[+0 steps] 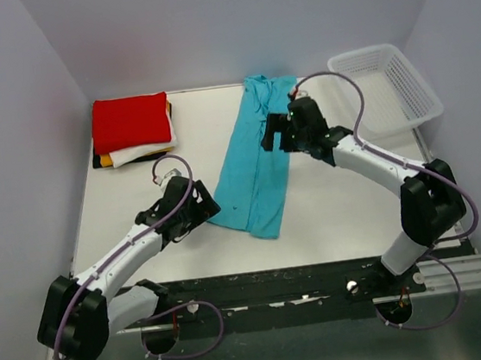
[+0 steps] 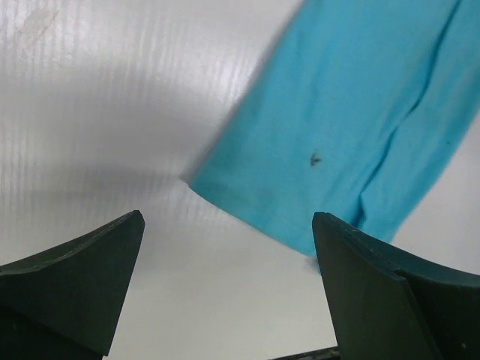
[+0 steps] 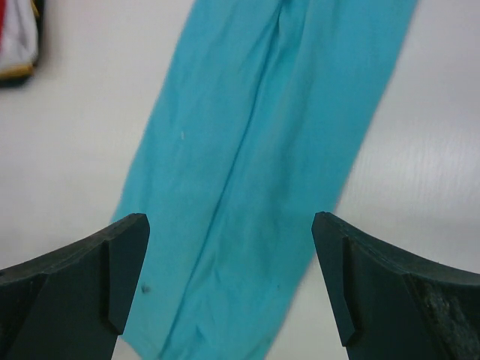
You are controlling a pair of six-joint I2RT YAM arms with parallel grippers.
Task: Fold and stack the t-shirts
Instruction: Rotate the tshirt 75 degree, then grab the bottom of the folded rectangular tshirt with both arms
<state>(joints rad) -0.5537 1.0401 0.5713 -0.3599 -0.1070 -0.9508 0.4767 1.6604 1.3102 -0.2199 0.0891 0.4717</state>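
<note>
My left pincer [image 1: 202,207] hangs released, jaws spread wide and nothing between them. It sits in the lower left of the overhead view, just beside the lower end of the turquoise t-shirt [image 1: 255,156]. From that wrist, the shirt's corner fills the upper right of the frame and reaches down close to one of my fingers [image 2: 375,292]. A small dark speck [image 2: 313,158] marks the cloth. Bare counter [image 1: 346,194] lies under the rest.

My right pincer [image 1: 268,133] is released as well, gripping nothing, and is poised over the upper half of the same shirt. From that wrist the cloth runs from the top of the frame to the bottom between my two spread fingers [image 3: 90,292] (whether they brush it I cannot tell).

The shirt lies flat as one long narrow strip, creased along its length. It slants from the upper centre of the counter down towards the lower centre.

In the upper left rests the folded stack [image 1: 133,131], with the red t-shirt [image 1: 129,119] on top. A white t-shirt [image 1: 146,152] and thin yellow-orange and black edges show beneath it. A white mesh basket [image 1: 403,83] stands in the upper right, well apart from the stack.
</note>
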